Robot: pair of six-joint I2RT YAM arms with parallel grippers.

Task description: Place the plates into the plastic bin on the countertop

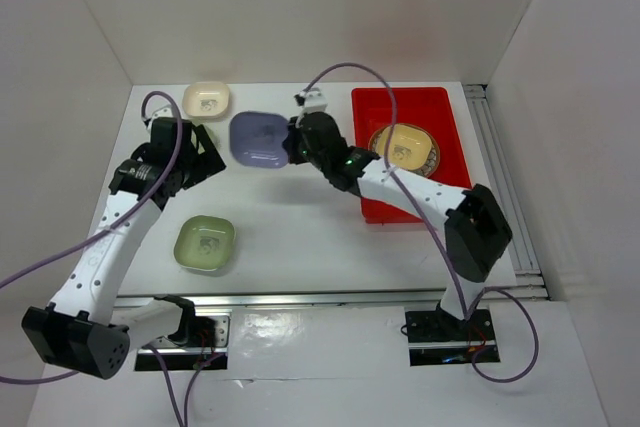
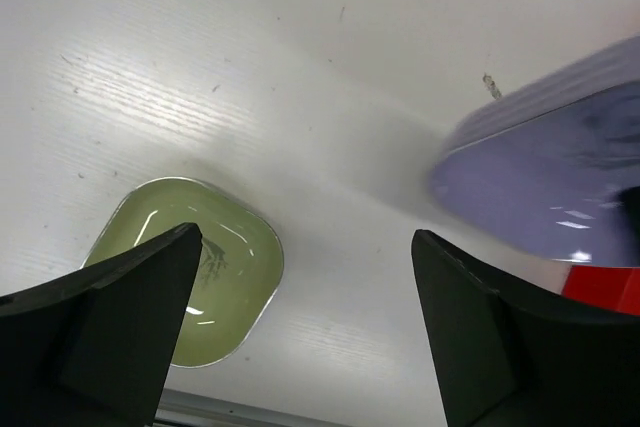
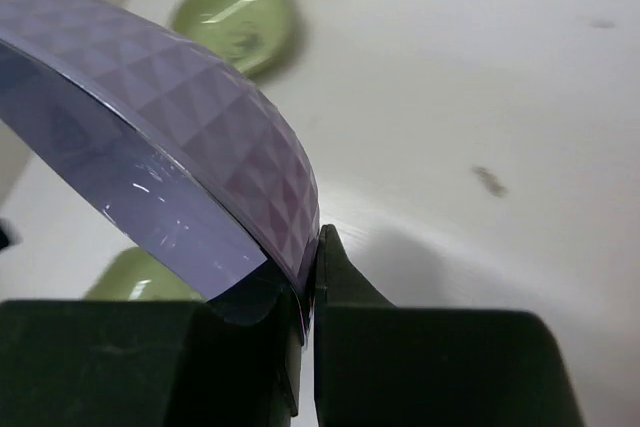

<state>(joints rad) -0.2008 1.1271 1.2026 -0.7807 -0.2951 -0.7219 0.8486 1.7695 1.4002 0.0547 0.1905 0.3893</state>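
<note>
The left pincer hangs released over the counter, near the green dish, and is best kept out of the way. The lavender plate is glossy with a quilted diamond underside. It is tilted and looks lifted, just left of the red bin. The right pincer is clenched on its rim. That edge grip is thin, so carry it right slowly, clear the bin wall, and lower it beside the yellow dish.

Lavender plate blurred, cut off.
</note>
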